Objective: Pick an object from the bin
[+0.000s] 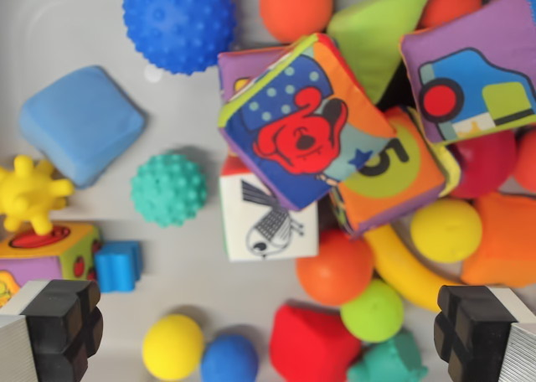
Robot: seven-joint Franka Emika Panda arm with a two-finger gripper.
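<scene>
- The gripper [268,332] hangs over the bin [50,30] with its jaws spread wide: one black finger pad [63,323] sits at the 8 o'clock corner of the wrist view, the other [477,332] at 4 o'clock, and nothing is held between them.
- At the centre lies a soft fabric cube with a red dog print [306,118], tilted and resting on a cube marked with a 5 [389,168] just toward 3 o'clock.
- Touching the dog cube at 6 o'clock is a white cube with a bird drawing [268,219].
- At 12 o'clock — a blue spiky ball [178,22] and an orange ball [295,7]; a green wedge [381,30] leans between the orange ball and a purple cube with a car print [473,64] at 2 o'clock.
- At 9 o'clock sit a blue soft block [81,122], a yellow knobbed toy [29,193] and a teal spiky ball [168,189], each apart from the others.
- Toward 7 o'clock, a small blue brick [117,266] touches a multicoloured cube [46,252].
- Along 6 o'clock, between the pads, lie a yellow ball [173,347], a blue ball [229,359], a red soft shape [314,344] and a green ball [374,311].
- At 4 o'clock, a yellow banana shape [402,269] curves under a yellow ball [445,229] — beside an orange block [507,240].
</scene>
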